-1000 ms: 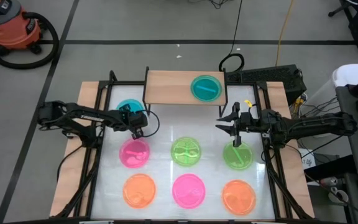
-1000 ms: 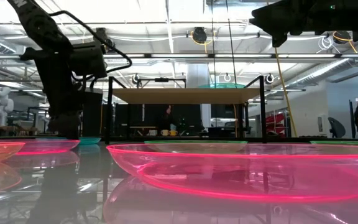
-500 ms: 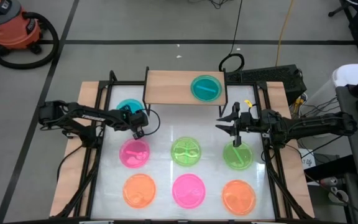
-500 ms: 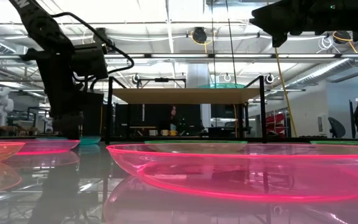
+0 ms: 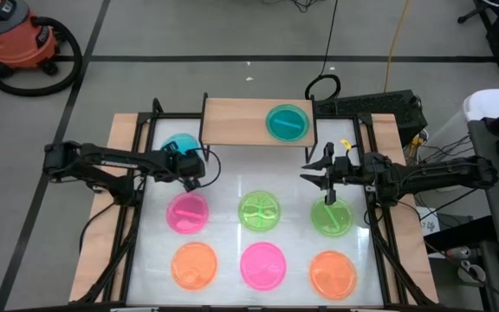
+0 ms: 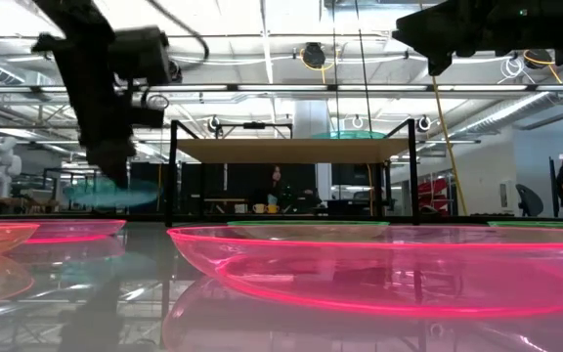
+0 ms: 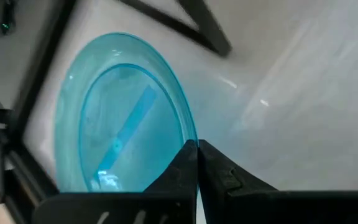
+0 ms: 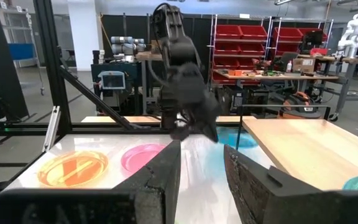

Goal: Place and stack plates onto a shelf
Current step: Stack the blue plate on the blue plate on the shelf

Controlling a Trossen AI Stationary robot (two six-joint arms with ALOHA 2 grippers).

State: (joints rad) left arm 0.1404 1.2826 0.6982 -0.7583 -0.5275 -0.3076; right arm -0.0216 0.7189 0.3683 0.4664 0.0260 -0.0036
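My left gripper [image 5: 192,168] is shut on a blue plate [image 5: 180,144], which floats above the table's far left in the low view [image 6: 110,196]. A second blue plate [image 5: 286,122] lies on the shelf's [image 5: 232,121] wooden top, toward its right end. Two pink, two green and two orange plates rest on the white tabletop, among them a pink one [image 5: 188,212] just near of my left gripper. My right gripper [image 5: 313,174] hovers open at the right, above a green plate [image 5: 330,215], holding nothing. My left gripper [image 7: 196,144] pinches the blue plate's rim [image 7: 182,124] between its two fingers, on the side toward the table's near edge. The fingers [image 6: 113,166] come down at it from above. The plate is lifted clear of the table and hangs about level.
The shelf stands at the far middle on thin black legs [image 6: 173,171]; its left and middle top are bare wood. Black frame rails [image 5: 132,217] run along both table sides. Plates fill the near and middle tabletop in two rows of three.
My left gripper has shut on the blue plate's rim and gone up with it. The plate, which lay on the table, now hangs clear above it. My right gripper has kept still.
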